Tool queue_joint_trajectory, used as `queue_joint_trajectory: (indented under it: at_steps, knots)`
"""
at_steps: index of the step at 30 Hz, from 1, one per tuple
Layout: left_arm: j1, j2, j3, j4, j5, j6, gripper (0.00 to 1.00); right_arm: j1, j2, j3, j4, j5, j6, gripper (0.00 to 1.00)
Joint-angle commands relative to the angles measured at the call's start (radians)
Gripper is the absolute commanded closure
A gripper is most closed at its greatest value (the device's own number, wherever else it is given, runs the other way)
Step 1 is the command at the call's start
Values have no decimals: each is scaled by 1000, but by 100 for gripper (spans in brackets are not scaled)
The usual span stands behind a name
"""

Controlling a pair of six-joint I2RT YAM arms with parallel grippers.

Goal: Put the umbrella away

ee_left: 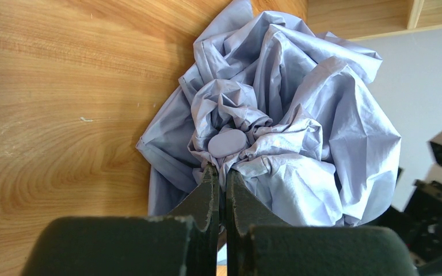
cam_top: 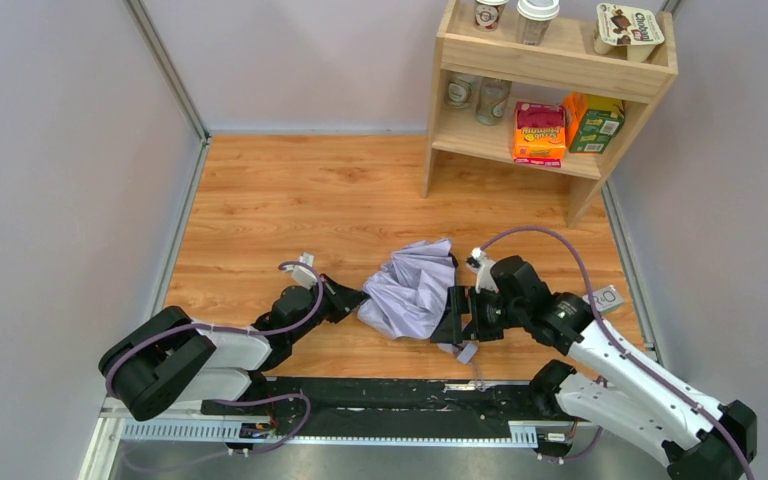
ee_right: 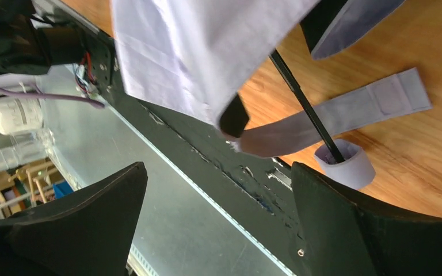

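Nearest the overhead camera sat the two arm bases, and past them the umbrella (cam_top: 410, 290) lay crumpled on the wooden bench (cam_top: 260, 200), between the left end effector (cam_top: 355, 298) and the right end effector (cam_top: 452, 315). Each touched or nearly touched an edge of the fabric. A white tag (cam_top: 605, 297) beside the right arm bore letters too small to read. At the far right corner stood a wooden shelf unit (cam_top: 560, 62) holding lidded cups (cam_top: 537, 18), a brown-labelled pack (cam_top: 628, 25), glass jars (cam_top: 492, 100), an orange box (cam_top: 540, 133) and a green box (cam_top: 594, 122). Their print could not be read.

From the left wrist, the black fingers (ee_left: 204, 198) stood together, tips pressed into the fabric just below a rounded lavender cap (ee_left: 227, 142). Whether a fold was nipped could not be made out.

From the right wrist, the fingers (ee_right: 121, 195) stood wide apart with nothing between them. Ahead hung the pale fabric, with the slim black shaft (ee_right: 305, 103) running down into a pale round end piece (ee_right: 351, 167). The strap (ee_right: 368, 106) lay flat on the wood behind the shaft.
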Motion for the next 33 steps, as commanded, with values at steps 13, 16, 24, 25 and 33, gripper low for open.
queue_joint_trajectory:
  at_steps: [13, 16, 24, 25, 33]
  knots:
    - [-3, -25, -24, -70, -6, 23, 100, 169, 41, -27, 535, -175, 184, 68]
    - [-3, -25, -27, -70, -6, 17, 100, 145, 46, 35, 558, -141, 262, 83]
    - [-3, -24, -31, -73, -12, 11, 100, -1, 233, 98, 778, -153, 512, 100]
    - [-3, -22, -31, -73, -10, 9, 100, -28, 253, 93, 818, -154, 534, 100]
    - [-3, -35, -30, -78, -15, -3, 100, -263, 443, 67, 1008, -277, 606, 95]
